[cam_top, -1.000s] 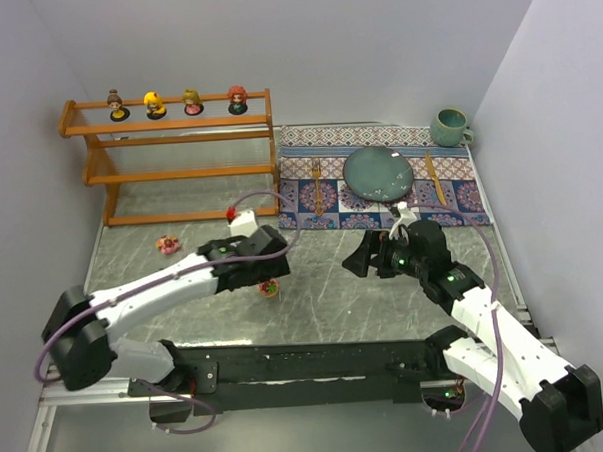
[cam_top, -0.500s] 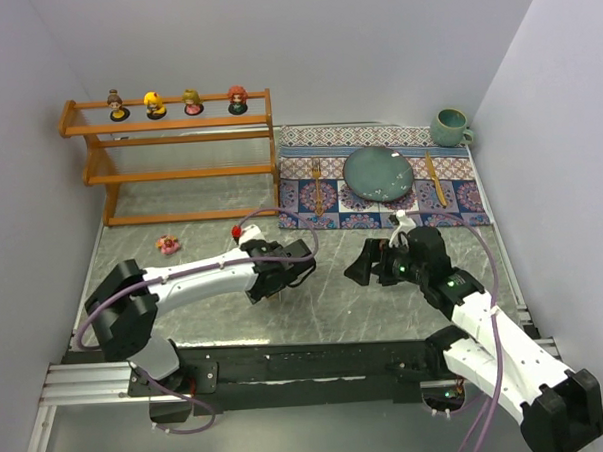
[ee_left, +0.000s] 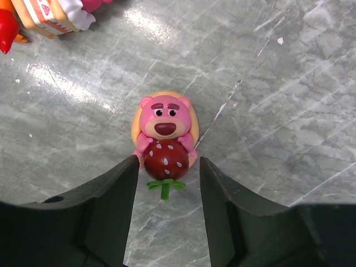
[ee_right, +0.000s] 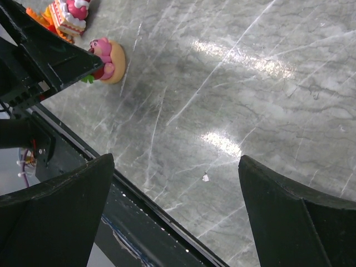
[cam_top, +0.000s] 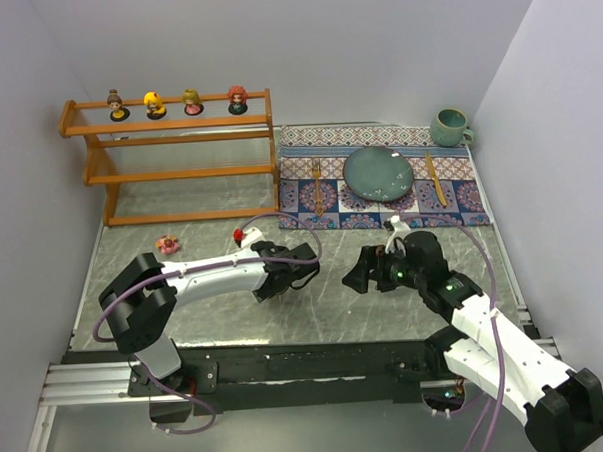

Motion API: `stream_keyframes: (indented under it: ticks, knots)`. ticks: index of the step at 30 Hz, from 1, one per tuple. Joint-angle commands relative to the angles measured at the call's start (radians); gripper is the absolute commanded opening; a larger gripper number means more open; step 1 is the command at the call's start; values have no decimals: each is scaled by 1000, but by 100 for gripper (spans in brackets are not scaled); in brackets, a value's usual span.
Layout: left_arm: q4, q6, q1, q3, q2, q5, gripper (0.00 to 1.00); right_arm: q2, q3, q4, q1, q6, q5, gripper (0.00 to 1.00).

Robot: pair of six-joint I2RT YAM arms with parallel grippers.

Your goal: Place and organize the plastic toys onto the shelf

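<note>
4 dolls stand in a row on the top tier of the shelf (cam_top: 169, 174), which sits in the table's (cam_top: 325, 307) far-left corner: leftmost doll (cam_top: 117, 106), second doll (cam_top: 155, 104), third doll (cam_top: 192, 102), rightmost doll (cam_top: 237, 99). The lower 2 tiers look bare from the top view.

A pink bear toy (ee_left: 165, 133) hugging a strawberry lies on the grey marbled table, approx mid-table and closer to the near edge. The L gripper (ee_left: 168, 162) is low over it w/ jaws narrowed, one fingertip either side of the strawberry end, both v. close to the toy. Can't tell if they actually press on it. Just beyond the bear, at the wrist view's top-left corner, is a cake-shaped toy (ee_left: 50, 14). Another small pink toy (cam_top: 168, 244) sits nr the table's left edge, in front of the shelf and apart from the arm.

The R gripper (ee_right: 177, 161) hovers right of centre w/ jaws wide & nothing btwn them but table. It faces the L gripper across a gap.

At the far-right of the table, a patterned placemat (cam_top: 299, 171) carries a plate (cam_top: 378, 173). A teal mug (cam_top: 449, 127) sits at the far-right corner.
</note>
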Motion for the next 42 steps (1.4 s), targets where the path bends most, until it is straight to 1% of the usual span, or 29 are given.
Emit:
stream_keyframes:
  ticks: [1, 6, 9, 10, 11, 13, 14, 17, 19, 23, 27, 28, 32, 34, 38, 39, 40, 42]
  knots:
    - [8, -22, -15, 5, 2, -18, 53, -10, -6, 22, 9, -20, 13, 100]
    - [-13, -41, -24, -3, -7, -7, 47, -8, -7, 22, 9, -19, 19, 100]
    - [-24, -46, -26, -3, -13, -12, 42, -5, -9, 28, 7, -16, 22, 100]
    - [-27, -46, -24, -4, -15, -13, 40, -4, -11, 28, 9, -16, 22, 100]
    - [-28, -49, -26, -7, -21, -15, 35, -2, -9, 28, 7, -14, 22, 100]
    - [-27, -49, -26, -12, -27, -23, 31, 0, -9, 29, 7, -13, 25, 100]
    - [-25, -46, -24, -18, -39, -26, 26, -2, -8, 29, 9, -13, 25, 100]
    - [-31, -26, -26, -17, -61, -52, 18, 0, -9, 28, 9, -11, 33, 100]
    - [-45, -8, -24, -11, -73, -85, 15, -2, -9, 28, 9, -10, 37, 100]
    - [-59, 76, -21, 20, -124, -151, 6, -4, -9, 29, 7, -5, 50, 100]
    - [-27, 196, 6, 31, -190, -199, 5, 6, 0, 32, 7, 0, 68, 100]
    - [-12, 257, 14, 28, -216, -202, 4, 10, 3, 32, 7, 1, 71, 100]
    - [98, 376, 46, 5, -269, -179, 1, 32, 19, 43, 9, 7, 79, 100]
    - [111, 409, 56, -3, -291, -181, 1, 49, 26, 46, 7, 9, 80, 100]
    - [163, 503, 131, -32, -345, -161, 1, 76, 46, 51, 7, 10, 83, 100]
    - [219, 533, 144, -44, -363, -155, 1, 82, 52, 52, 7, 12, 85, 100]
    - [249, 595, 160, -73, -398, -148, 1, 85, 54, 52, 7, 12, 85, 100]
    - [318, 661, 215, -104, -435, -112, 1, 93, 63, 54, 9, 10, 86, 100]
